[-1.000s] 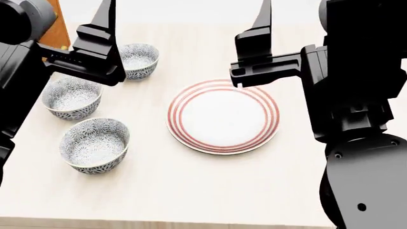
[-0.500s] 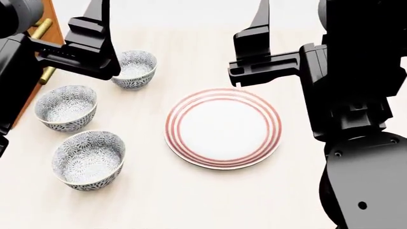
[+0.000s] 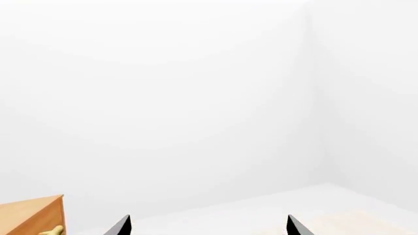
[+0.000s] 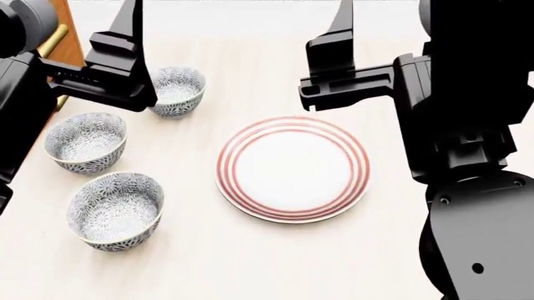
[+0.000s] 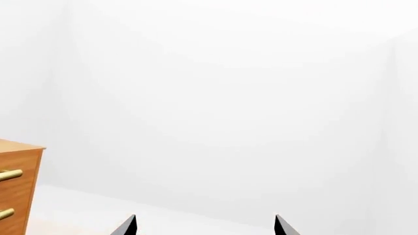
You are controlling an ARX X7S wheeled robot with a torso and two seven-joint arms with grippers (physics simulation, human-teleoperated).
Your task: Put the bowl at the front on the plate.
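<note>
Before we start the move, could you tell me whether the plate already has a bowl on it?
No, the plate is bare in the head view, and all three bowls sit on the table beside it.

Rear bowl (image 4: 177,89) partly behind left arm; both tools' fingertips out of frame.

On the table (image 4: 250,262), the plate (image 4: 292,169) lay near the middle. Three bowls stood to its left, apart from one another and from the plate. The bowl (image 4: 116,210) at the front sat nearest the robot; a second bowl (image 4: 86,142) stood behind it, slightly further left, and a third bowl (image 4: 177,91) stood farthest back, nearer the plate's side. A cabinet (image 4: 67,28) stood beyond the table's left edge.
</note>
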